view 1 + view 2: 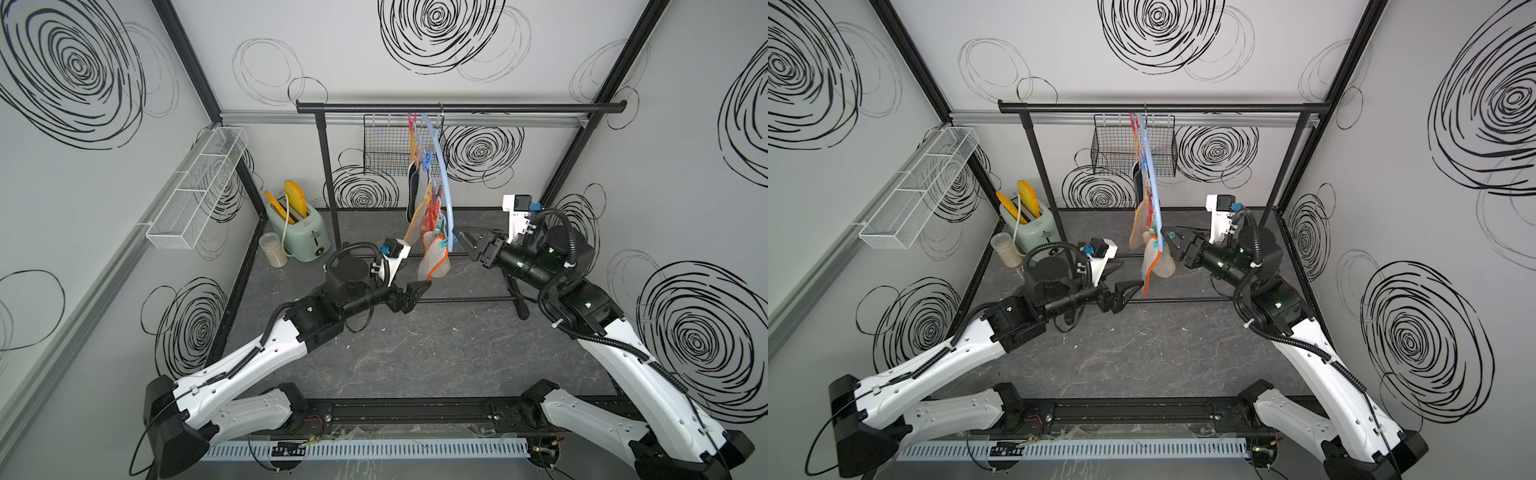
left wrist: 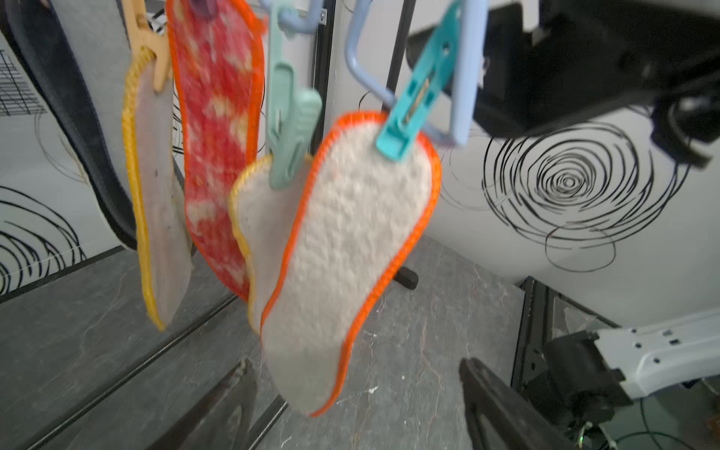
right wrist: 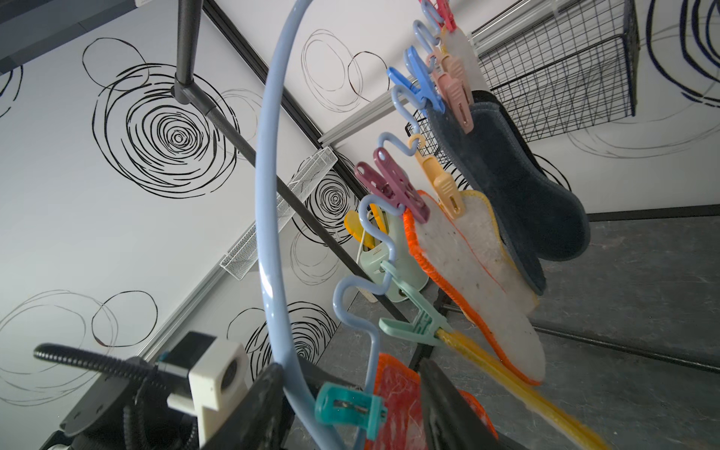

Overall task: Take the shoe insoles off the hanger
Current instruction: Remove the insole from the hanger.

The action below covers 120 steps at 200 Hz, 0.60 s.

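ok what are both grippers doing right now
left gripper: open, nothing held, near the lower end of the orange-rimmed insole.
right gripper: open, jaws either side of the teal peg on the hanger, not clamped.

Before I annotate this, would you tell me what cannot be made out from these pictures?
The shoe insoles: in both top views they hang edge-on and overlap, so their count is hidden.
The dark insole: left wrist view, blurred, cut by the top edge.
The right gripper: right wrist view's bottom edge cuts off its fingers, so contact with the hanger is unclear.
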### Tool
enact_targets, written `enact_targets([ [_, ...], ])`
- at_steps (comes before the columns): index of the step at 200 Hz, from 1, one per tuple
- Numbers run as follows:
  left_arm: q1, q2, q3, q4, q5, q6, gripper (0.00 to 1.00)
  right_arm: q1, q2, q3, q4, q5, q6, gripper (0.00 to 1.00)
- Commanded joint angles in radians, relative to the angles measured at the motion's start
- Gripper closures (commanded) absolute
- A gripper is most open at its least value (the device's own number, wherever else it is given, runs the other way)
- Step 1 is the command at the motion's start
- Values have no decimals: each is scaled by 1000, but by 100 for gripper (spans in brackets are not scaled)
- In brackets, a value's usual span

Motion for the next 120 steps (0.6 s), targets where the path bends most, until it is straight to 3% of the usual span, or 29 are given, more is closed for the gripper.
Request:
enact_targets([
  [1, -80, -36, -71, 178, -246, 49, 13, 4, 3, 6, 19, 12, 2, 42],
  [16, -147, -16, -115, 275, -358, 86, 12, 5, 1, 6, 23, 12, 5, 42],
  [40, -182, 67, -121, 383, -475, 109, 13, 4, 0, 8, 26, 11, 9, 42],
  [58, -192, 124, -117, 453, -480, 129, 15, 5, 0, 9, 21, 10, 6, 42],
  [96, -203, 231, -79, 541, -629, 162, 18, 5, 0, 12, 17, 3, 5, 41],
  [120, -195, 289, -35, 554, -624, 190, 23, 4, -3, 17, 8, 2, -1, 41],
])
